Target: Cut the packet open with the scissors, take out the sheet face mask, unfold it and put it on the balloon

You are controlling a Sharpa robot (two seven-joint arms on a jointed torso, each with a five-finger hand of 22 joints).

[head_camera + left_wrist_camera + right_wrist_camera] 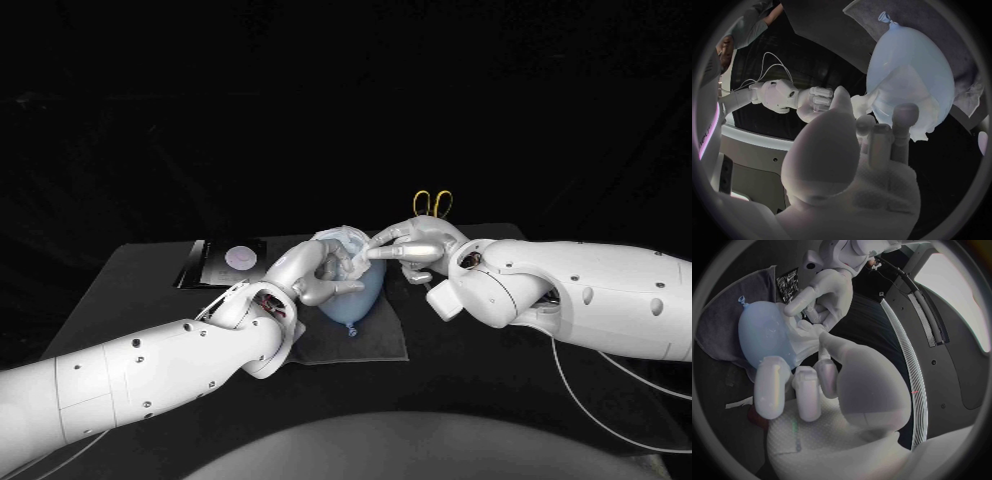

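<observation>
A dark grey, soft fabric cloth point(378, 342) lies flat and slightly rumpled near the middle of the matte black rectangular table point(137, 285), well inside the table's edges.

right hand point(415, 245) holds the sheet mask point(343, 238) on the balloon point(353, 302).

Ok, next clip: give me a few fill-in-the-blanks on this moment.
1. The balloon lies on a grey ____.
2. The scissors behind the right hand have ____ handles.
3. The right hand holds the white ____ on the balloon.
Missing words: cloth; yellow; mask.
</observation>
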